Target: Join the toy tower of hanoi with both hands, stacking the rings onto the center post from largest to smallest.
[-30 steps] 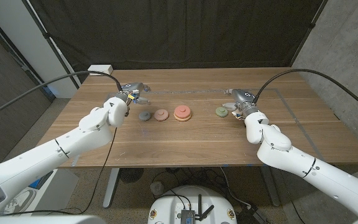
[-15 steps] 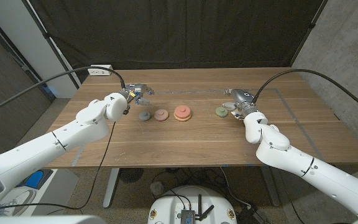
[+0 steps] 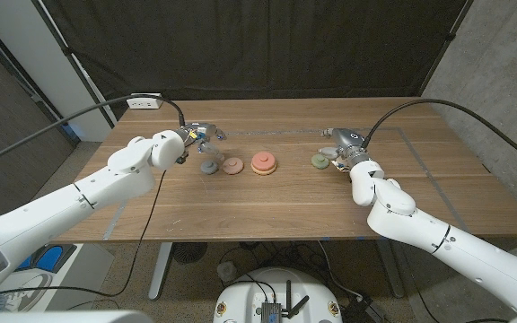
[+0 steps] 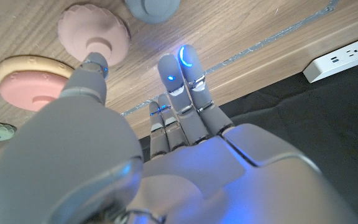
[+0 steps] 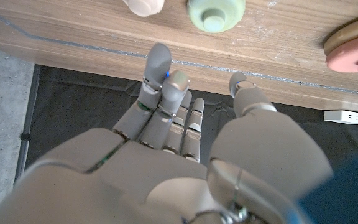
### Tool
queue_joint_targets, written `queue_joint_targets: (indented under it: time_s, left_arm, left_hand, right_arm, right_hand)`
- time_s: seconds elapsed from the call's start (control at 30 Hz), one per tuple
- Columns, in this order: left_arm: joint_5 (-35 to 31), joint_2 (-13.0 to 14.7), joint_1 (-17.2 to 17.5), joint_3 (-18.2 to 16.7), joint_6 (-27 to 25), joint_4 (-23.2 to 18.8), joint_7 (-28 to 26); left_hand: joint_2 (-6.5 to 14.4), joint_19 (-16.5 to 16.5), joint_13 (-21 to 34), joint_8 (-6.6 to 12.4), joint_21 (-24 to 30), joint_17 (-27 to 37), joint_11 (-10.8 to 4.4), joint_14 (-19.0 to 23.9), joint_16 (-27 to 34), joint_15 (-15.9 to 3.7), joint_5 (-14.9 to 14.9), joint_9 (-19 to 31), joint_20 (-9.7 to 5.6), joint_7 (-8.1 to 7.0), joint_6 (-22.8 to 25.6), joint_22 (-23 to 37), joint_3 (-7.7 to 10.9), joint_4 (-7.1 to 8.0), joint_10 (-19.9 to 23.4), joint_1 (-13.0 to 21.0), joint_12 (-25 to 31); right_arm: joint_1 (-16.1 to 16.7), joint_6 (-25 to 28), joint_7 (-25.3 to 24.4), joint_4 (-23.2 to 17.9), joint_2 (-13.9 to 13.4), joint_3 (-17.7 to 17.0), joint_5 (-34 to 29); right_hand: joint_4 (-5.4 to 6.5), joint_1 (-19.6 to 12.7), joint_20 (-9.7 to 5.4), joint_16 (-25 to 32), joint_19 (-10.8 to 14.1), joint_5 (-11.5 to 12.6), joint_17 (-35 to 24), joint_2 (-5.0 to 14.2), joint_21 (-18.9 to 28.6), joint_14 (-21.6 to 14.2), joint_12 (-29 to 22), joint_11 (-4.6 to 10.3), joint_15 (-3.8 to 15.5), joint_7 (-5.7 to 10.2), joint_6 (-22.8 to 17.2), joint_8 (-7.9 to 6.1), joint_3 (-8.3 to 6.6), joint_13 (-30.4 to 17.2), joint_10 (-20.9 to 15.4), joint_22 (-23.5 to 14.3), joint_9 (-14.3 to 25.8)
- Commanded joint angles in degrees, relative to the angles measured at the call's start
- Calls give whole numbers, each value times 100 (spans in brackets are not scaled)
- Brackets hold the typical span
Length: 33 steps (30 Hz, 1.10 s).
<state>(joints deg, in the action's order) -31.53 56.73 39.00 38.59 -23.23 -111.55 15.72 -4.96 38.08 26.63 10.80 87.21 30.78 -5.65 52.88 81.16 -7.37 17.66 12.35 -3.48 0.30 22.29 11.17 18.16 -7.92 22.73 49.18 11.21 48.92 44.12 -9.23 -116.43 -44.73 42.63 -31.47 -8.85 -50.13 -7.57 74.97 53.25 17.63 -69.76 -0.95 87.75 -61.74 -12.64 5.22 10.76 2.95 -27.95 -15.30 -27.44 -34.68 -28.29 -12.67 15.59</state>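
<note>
Hands (image 3: 201,134) (image 3: 341,141) over wooden table (image 3: 285,202), black curtain (image 3: 258,45)

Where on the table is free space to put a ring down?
Free: the wide strip of table between the row of rings and the near edge. Crowded: the row itself, from the grey ring and pink ring to the green ring.
</note>
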Motion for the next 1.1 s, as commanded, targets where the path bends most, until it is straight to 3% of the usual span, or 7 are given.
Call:
queue_joint_targets:
  time_s: [0.03,0.37,0.43,0.63,1.1]
  left_arm:
    - [-4,-137,-198,56,314,237,509]
    - [-106,-207,-213,117,624,393,474]
    - [-156,-226,-189,122,638,404,423]
    - [-235,-305,-190,185,792,515,399]
    - [-388,-454,-243,309,1121,794,372]
  left_hand:
    - [-5,-48,0,-17,-44,-10,32,-84,5,-505,-53,4,-818,17,-91,3,-40,17,-94,-94,-24]
    - [7,-30,-15,-8,-57,-19,64,-118,1,-506,-87,0,-820,26,-165,-3,-58,10,-144,-131,-14]
    - [11,10,-24,-26,-51,11,155,-70,47,-507,-103,-3,-825,101,-265,-4,-62,-8,-213,-125,-24]
    - [17,54,-35,-34,-42,51,230,-12,104,-507,-127,-8,-830,159,-381,0,-68,-30,-256,-116,-15]
    - [25,122,-55,36,-16,42,191,26,130,-508,-164,-15,-836,150,-304,18,-69,-71,-159,-74,48]
  right_arm:
    - [-70,54,5,29,71,42,33]
    - [-115,118,-2,0,91,79,21]
    - [-119,136,-6,-3,97,86,17]
    - [-109,202,-12,-25,110,81,57]
    - [-115,294,-44,-54,136,112,129]
  right_hand:
    - [6,4,-477,29,-4,28,-11,27,20,22,-12,22,176,-30,-13,-49,-38,-5,-77,-6,18]
    - [1,18,-477,35,-2,38,-12,33,19,26,-20,24,176,-37,-48,-53,-49,-10,-116,-1,17]
    - [0,21,-477,41,8,40,-17,34,28,22,-19,19,176,-38,-46,-50,-51,-10,-120,-9,17]
    - [-1,37,-477,14,2,48,14,37,22,57,-11,8,176,-44,-58,-45,-60,-9,-124,-1,16]
    - [1,91,-477,18,-19,75,11,46,4,75,4,-12,174,-87,-74,-26,-83,-1,-154,21,14]
